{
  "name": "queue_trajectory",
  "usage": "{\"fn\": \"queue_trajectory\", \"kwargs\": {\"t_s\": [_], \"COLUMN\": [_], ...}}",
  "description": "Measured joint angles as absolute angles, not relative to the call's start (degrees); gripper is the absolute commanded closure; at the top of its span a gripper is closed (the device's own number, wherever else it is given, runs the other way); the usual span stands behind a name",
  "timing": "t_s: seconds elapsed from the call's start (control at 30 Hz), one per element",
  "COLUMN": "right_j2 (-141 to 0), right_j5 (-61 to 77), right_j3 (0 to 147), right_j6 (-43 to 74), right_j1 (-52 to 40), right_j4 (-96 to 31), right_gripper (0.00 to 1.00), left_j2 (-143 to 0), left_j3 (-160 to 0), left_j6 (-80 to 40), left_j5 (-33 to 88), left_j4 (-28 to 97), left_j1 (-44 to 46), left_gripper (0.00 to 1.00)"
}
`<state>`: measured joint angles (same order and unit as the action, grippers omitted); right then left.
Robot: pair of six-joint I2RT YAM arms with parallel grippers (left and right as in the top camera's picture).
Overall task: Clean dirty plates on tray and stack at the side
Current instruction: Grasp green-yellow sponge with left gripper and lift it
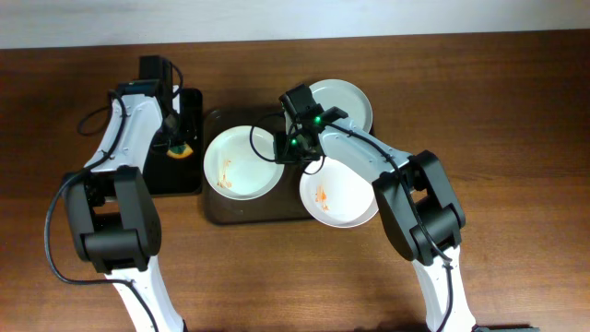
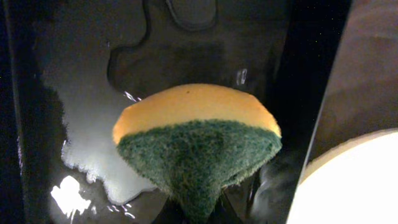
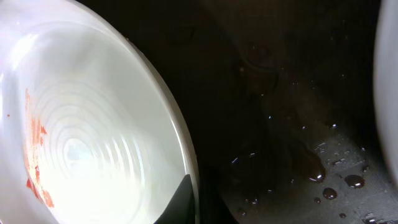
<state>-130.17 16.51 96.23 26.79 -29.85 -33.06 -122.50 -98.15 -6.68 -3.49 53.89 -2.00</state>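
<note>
Three white plates lie on the dark brown tray [image 1: 253, 213]. The left plate [image 1: 241, 162] has orange smears, and so does the front right plate [image 1: 339, 195]. The back right plate [image 1: 343, 103] looks clean. My right gripper [image 1: 293, 148] is shut on the left plate's right rim; in the right wrist view one finger [image 3: 182, 200] lies inside the rim of that plate [image 3: 81, 130]. My left gripper [image 1: 177, 146] is shut on a yellow and green sponge [image 2: 198, 140] and holds it over the small black tray [image 1: 175, 177].
The black tray [image 2: 81, 74] holds a puddle of foamy water [image 2: 87, 155]. Water drops lie on the brown tray floor [image 3: 323, 180]. A plate's edge [image 2: 354, 180] shows at the right of the left wrist view. Bare wooden table surrounds both trays.
</note>
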Motion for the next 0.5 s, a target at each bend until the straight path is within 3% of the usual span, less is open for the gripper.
{"fn": "queue_trajectory", "kwargs": {"t_s": [0.5], "right_j2": [-130.34], "right_j5": [18.94], "right_j3": [96.23], "right_j6": [26.81], "right_j1": [-28.84], "right_j4": [-33.32], "right_gripper": [0.96], "left_j2": [-122.5], "left_j3": [-100.73], "left_j6": [-1.89], "left_j5": [-3.03], "left_j4": [58.22], "left_j1": [-2.0], "left_gripper": [0.99]}}
